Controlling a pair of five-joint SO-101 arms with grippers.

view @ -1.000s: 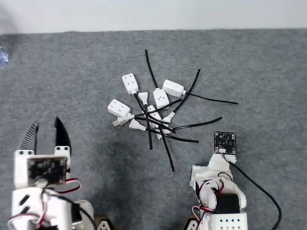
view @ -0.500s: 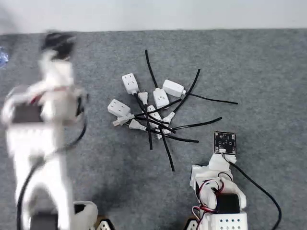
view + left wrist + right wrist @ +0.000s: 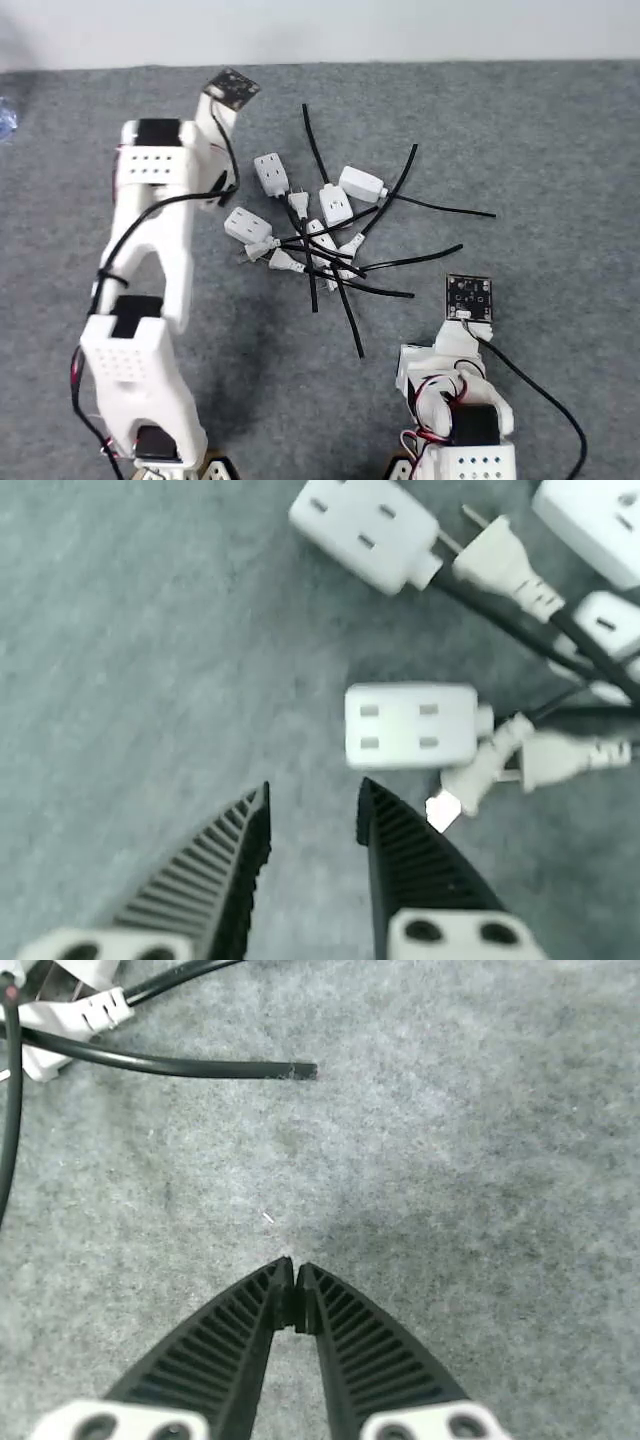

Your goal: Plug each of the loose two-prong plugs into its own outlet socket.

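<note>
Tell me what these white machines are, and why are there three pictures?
They are two small robot arms on a grey mat. The big picture looks down from above. In it, the left arm is stretched out beside a pile of white sockets, plugs and black cords, and the right arm sits folded up. The other two pictures come from little cameras on each arm's wrist. The left gripper is open near a socket and holds nothing. The right gripper is shut and empty.

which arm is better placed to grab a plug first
Left. The left gripper is open beside an outlet socket and a loose plug; the right gripper is shut over bare mat.
</note>
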